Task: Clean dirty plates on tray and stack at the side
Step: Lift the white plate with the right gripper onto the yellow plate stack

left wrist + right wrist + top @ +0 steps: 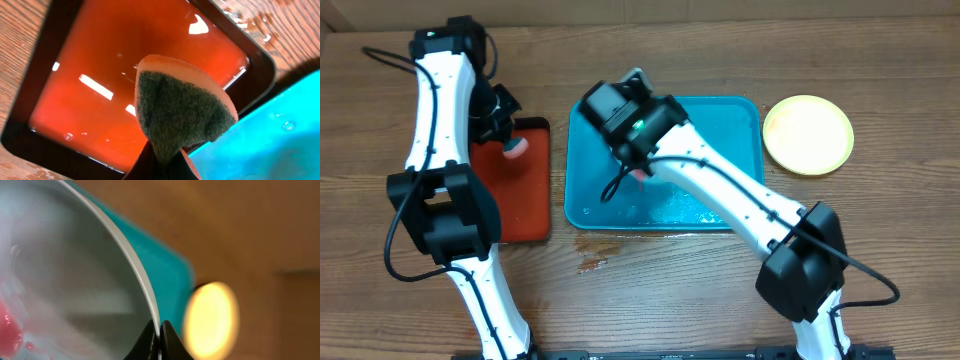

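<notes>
Plate [75, 280], the pale one, hangs by its rim in the right gripper [160, 326], whose jaws are closed almost to touching on that thin edge. A red smear [10, 330] shows on its face. It is held over the left half of the tray [740, 120], mid-bench, and is largely hidden overhead by the wrist. The sponge [180, 110] lies to its left, clamped in the left gripper [162, 165] above the red tray [525, 200]; that arm looks the nearer for scrubbing. Water beads on the tray and spots the bench [650, 290] toward the near edge. A yellow plate [808, 135] lies toward the far right corner, well apart.
</notes>
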